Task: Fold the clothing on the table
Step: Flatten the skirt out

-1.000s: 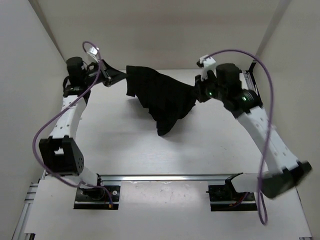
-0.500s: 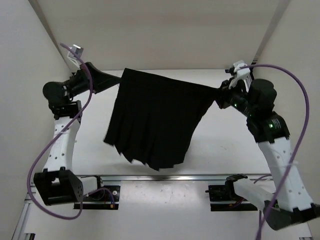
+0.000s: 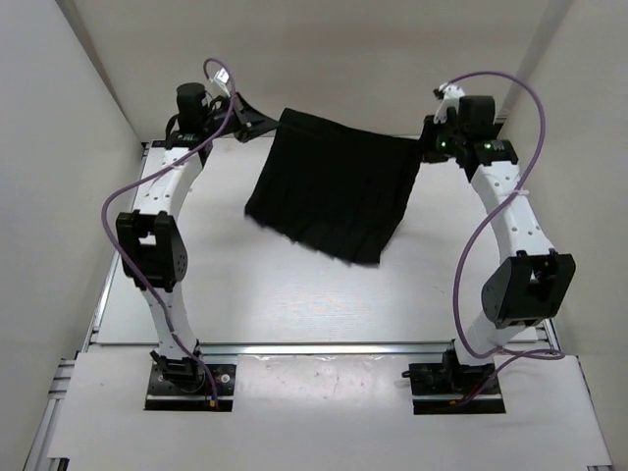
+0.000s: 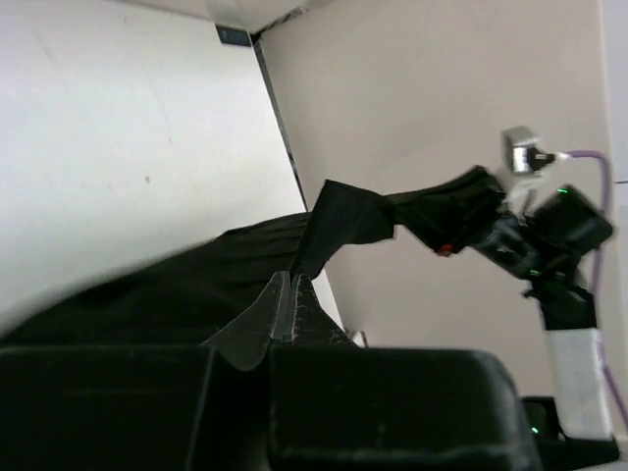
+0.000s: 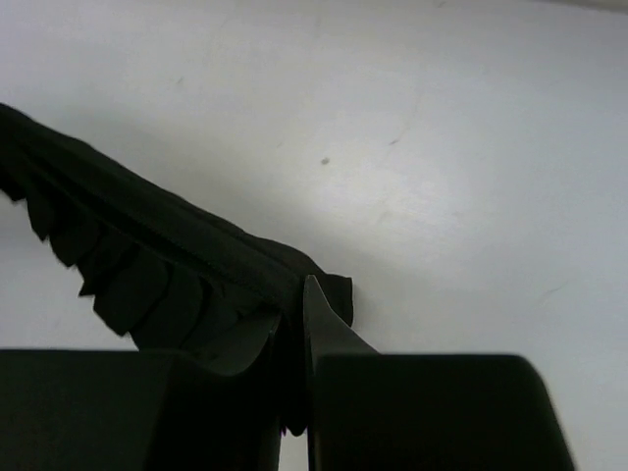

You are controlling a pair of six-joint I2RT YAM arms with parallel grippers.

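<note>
White walls (image 3: 324, 59) close in the table (image 3: 294, 294) on three sides, with a rail (image 3: 324, 346) along its near edge.

The clothing (image 3: 339, 191) is now held up over the far half of the table. Its top edge is pulled out between the two arms near the back wall, and its pleated hem fans toward the near side. A second ago it hung bunched into a sagging point between grippers held about as far apart as now. Half a second ago it was lifted high and stretched wide. Both arms have since reached out toward the far edge and carried the opened cloth with them. Whether the hem already rests on the table or hangs just above it cannot be told from above.

The left gripper (image 3: 263, 120) is clamped tight on the top left corner. Its wrist view shows the fingers (image 4: 285, 306) pressed together with cloth between them. The right gripper (image 3: 429, 147) is narrowly closed on the top right corner, with black fabric pinched at its fingers (image 5: 319, 319).

The shake-out seems done and the clothing reads as one flat, untwisted panel. It probably still has to be lowered fully onto the table before any fold can begin. The left side of the hem hangs a little unevenly and may need smoothing.
</note>
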